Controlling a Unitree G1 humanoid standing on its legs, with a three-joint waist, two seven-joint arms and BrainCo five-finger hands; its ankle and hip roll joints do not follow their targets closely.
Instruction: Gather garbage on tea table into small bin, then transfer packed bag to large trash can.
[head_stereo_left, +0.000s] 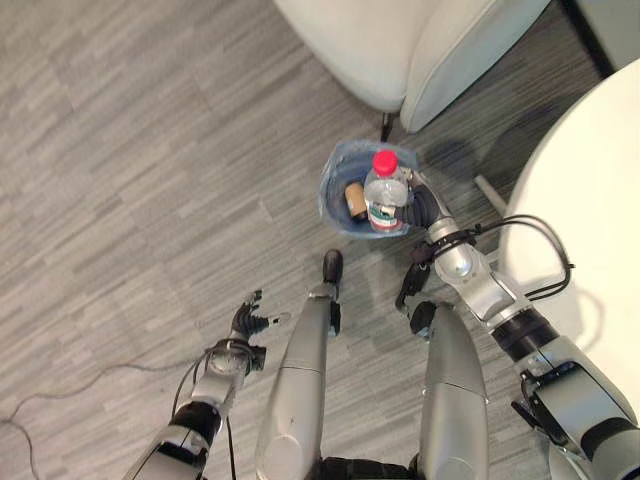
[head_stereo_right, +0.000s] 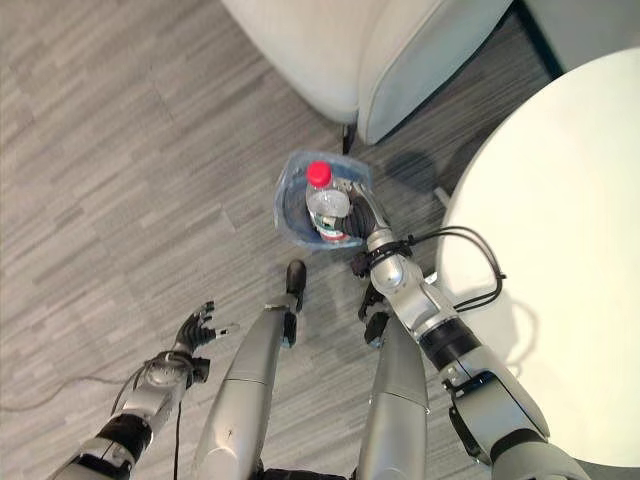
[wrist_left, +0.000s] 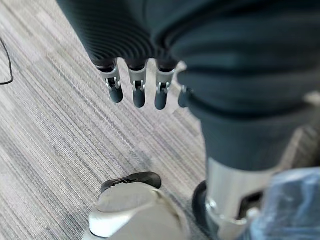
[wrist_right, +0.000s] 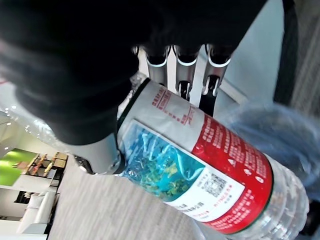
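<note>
The small bin (head_stereo_left: 330, 190), lined with a blue bag (head_stereo_right: 285, 200), stands on the grey floor. A clear bottle (head_stereo_left: 385, 195) with a red cap and a red and blue label (wrist_right: 200, 170) is held above it by my right hand. My right hand (head_stereo_left: 425, 205) is at the bin's right side, its fingers (wrist_right: 185, 65) closed against the bottle, which lies across the palm. A brown cylinder (head_stereo_left: 355, 198) lies in the bin. My left hand (head_stereo_left: 250, 325) hangs low at the left, its fingers (wrist_left: 137, 85) relaxed and holding nothing.
The round white tea table (head_stereo_left: 590, 200) is at the right, close to my right arm. A white armchair (head_stereo_left: 400, 40) stands just beyond the bin. Grey plank-patterned floor stretches out to the left.
</note>
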